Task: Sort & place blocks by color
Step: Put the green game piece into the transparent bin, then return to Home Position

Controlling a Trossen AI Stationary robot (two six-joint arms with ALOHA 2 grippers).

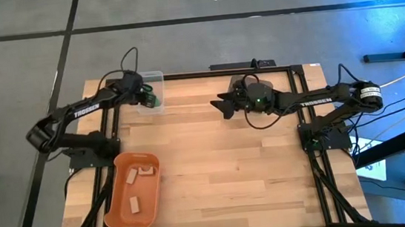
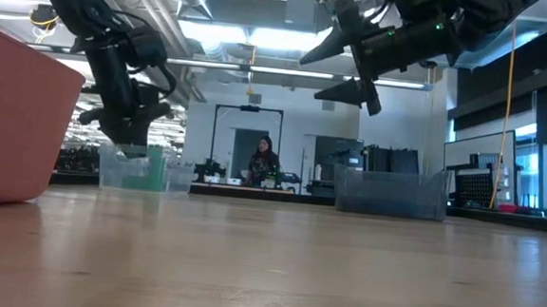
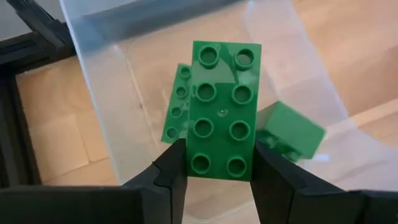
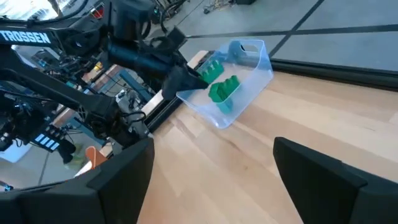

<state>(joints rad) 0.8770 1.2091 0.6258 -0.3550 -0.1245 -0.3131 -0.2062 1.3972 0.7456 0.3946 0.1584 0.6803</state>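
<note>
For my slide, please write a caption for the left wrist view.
Left gripper holds a green block above the clear bin containing other green blocks.

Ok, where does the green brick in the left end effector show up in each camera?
High: green brick over the clear bin, back left.
Low: not discernible; the left end effector hangs over the bin.
Left wrist: centre, between the fingers.
Right wrist: upper middle.
Shared landmark: the clear bin.
</note>
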